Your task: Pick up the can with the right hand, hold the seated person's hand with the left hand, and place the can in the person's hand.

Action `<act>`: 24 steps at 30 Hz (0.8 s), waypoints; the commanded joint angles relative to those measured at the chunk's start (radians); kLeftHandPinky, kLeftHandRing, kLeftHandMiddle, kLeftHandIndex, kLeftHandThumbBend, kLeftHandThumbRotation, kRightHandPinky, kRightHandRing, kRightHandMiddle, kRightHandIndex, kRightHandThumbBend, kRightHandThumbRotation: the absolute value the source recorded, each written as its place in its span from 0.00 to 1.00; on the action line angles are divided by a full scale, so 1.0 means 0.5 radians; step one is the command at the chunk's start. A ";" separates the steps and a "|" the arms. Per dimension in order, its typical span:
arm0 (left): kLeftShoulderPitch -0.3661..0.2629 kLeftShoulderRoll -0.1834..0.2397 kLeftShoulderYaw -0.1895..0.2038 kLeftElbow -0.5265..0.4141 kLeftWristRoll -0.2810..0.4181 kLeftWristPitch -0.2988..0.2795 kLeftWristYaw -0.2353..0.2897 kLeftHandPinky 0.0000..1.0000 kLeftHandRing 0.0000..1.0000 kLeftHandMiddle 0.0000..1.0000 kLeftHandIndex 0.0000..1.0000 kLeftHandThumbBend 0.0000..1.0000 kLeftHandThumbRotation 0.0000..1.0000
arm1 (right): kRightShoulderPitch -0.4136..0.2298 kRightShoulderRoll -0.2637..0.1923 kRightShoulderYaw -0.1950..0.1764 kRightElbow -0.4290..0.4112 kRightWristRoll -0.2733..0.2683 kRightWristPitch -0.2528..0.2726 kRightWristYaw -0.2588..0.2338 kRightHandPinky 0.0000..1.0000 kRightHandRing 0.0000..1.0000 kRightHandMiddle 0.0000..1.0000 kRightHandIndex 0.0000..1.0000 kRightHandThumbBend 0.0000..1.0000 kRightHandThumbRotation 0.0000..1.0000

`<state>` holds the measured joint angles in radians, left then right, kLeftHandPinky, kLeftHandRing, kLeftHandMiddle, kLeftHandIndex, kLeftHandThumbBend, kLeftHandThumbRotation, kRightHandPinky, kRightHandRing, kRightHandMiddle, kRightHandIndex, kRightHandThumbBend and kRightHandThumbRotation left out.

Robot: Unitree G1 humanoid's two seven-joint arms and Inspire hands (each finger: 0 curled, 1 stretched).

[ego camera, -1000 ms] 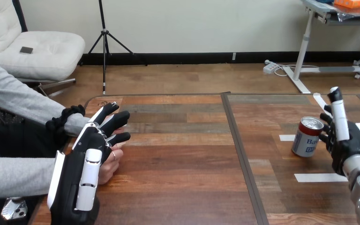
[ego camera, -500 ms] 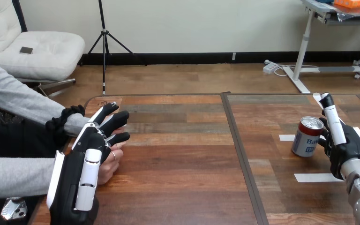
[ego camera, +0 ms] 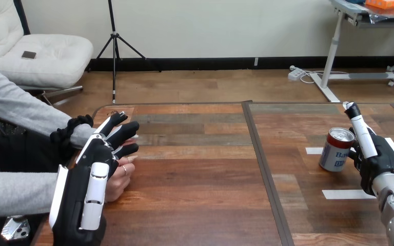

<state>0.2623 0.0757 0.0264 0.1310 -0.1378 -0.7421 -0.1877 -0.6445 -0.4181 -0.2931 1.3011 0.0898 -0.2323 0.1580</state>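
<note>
A red and silver can (ego camera: 336, 149) stands upright on the right part of the wooden table (ego camera: 200, 205). My right hand (ego camera: 378, 158) is just right of it. Its dark fingers (ego camera: 353, 149) reach the can's right side, and one straight white-backed finger points up past the rim. I cannot see any finger wrapped round the can. At the left my left hand (ego camera: 95, 164) lies with its back up over the person's hand (ego camera: 117, 180), its fingers (ego camera: 119, 134) stretched out forward. The person's other hand (ego camera: 87, 134) is mostly hidden beneath those fingers. No curl round either hand shows.
White tape strips (ego camera: 349, 194) lie on the table near the can, one in front of it and one (ego camera: 314, 150) at its left. A dark seam (ego camera: 264, 169) runs front to back between the two table halves. The person's grey sleeves (ego camera: 15, 192) cross the left edge.
My right hand has barely moved, its fingers still by the can. My left hand has stayed in place over the person's hand. The can has not moved.
</note>
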 commanded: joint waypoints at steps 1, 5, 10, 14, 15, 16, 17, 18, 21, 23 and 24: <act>-0.093 0.007 0.020 -0.051 0.011 -0.017 0.001 0.77 0.84 0.80 0.84 0.51 1.00 | -0.047 0.023 -0.004 -0.017 0.001 -0.075 0.005 1.00 0.98 0.99 0.98 1.00 0.80; -0.095 0.012 0.019 -0.051 0.010 -0.017 -0.003 0.77 0.84 0.80 0.84 0.51 1.00 | -0.048 0.025 -0.010 -0.019 0.008 -0.072 0.004 1.00 0.98 0.98 0.98 1.00 0.78; -0.097 0.009 0.017 -0.051 -0.004 -0.014 -0.008 0.77 0.84 0.80 0.84 0.51 1.00 | -0.049 0.019 -0.017 -0.016 0.014 -0.069 0.008 1.00 0.98 0.98 0.98 1.00 0.76; -0.104 0.006 0.018 -0.042 -0.004 -0.028 -0.008 0.77 0.83 0.80 0.84 0.50 1.00 | -0.051 0.010 -0.003 -0.015 -0.002 -0.063 0.003 1.00 0.99 0.98 0.98 1.00 0.74; -0.105 0.005 0.018 -0.039 -0.001 -0.030 -0.006 0.76 0.83 0.80 0.84 0.50 1.00 | -0.051 0.008 0.000 -0.015 -0.005 -0.063 0.002 1.00 0.99 0.98 0.99 1.00 0.74; -0.106 0.005 0.019 -0.037 0.001 -0.031 -0.005 0.76 0.83 0.80 0.84 0.50 1.00 | -0.051 0.007 0.001 -0.015 -0.007 -0.063 0.002 1.00 0.99 0.98 0.99 1.00 0.74; -0.107 0.005 0.019 -0.036 0.002 -0.032 -0.004 0.76 0.83 0.80 0.84 0.50 1.00 | -0.051 0.006 0.002 -0.015 -0.008 -0.063 0.002 1.00 0.99 0.98 0.99 1.00 0.73; -0.105 0.008 0.018 -0.041 0.003 -0.023 -0.006 0.76 0.83 0.80 0.84 0.50 1.00 | -0.053 0.006 -0.001 -0.016 -0.004 -0.059 0.003 1.00 0.99 0.98 0.99 1.00 0.73; -0.103 0.013 0.017 -0.044 0.001 -0.014 -0.010 0.77 0.84 0.80 0.84 0.51 1.00 | -0.057 0.006 -0.007 -0.016 0.002 -0.051 0.005 1.00 0.99 0.98 0.99 1.00 0.72; -0.107 0.014 0.018 -0.038 0.000 -0.021 -0.013 0.77 0.84 0.80 0.84 0.50 1.00 | -0.058 0.005 -0.008 -0.015 0.003 -0.050 0.007 1.00 0.98 0.98 0.99 1.00 0.71; -0.106 0.012 0.018 -0.039 0.004 -0.020 -0.008 0.77 0.84 0.80 0.84 0.50 1.00 | -0.059 0.004 -0.004 -0.017 -0.001 -0.048 0.003 1.00 0.98 0.98 0.99 1.00 0.71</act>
<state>0.2622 0.0757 0.0264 0.1311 -0.1391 -0.7422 -0.1892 -0.6445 -0.4181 -0.2932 1.3011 0.0895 -0.2342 0.1578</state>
